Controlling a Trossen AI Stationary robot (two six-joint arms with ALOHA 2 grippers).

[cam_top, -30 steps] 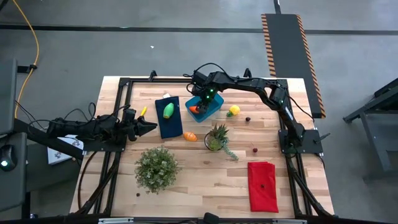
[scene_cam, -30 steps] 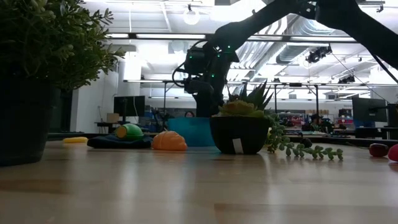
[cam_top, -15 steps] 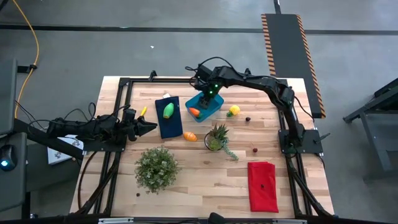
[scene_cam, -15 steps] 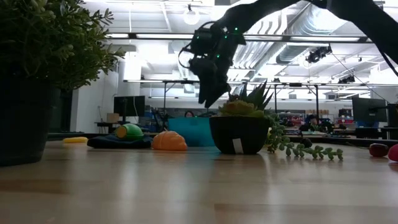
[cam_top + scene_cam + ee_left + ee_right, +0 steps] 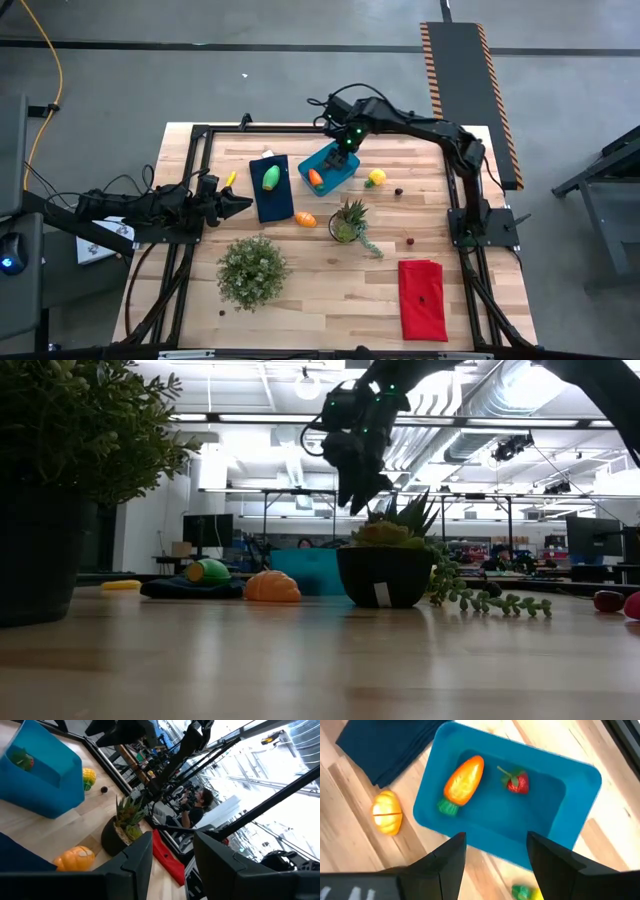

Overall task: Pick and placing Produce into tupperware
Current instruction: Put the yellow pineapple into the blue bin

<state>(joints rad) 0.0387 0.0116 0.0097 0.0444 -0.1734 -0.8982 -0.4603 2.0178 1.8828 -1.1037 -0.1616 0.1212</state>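
Since a second ago we see the right gripper [image 5: 362,490] has risen out of the tupperware [image 5: 329,169] and drawn back, now hanging above its far edge with fingers spread and holding nothing. The carrot [image 5: 462,781] lies inside the blue tub beside a small strawberry [image 5: 517,783]. On the bench [image 5: 320,290], the orange oval [image 5: 306,218] sits just beside the dark blue cloth [image 5: 272,195], which carries the green oval [image 5: 271,177]. The lemon [image 5: 376,177] rests near the tub's other side. The left gripper [image 5: 240,203] waits raised at the cloth's edge, fingers apart and empty.
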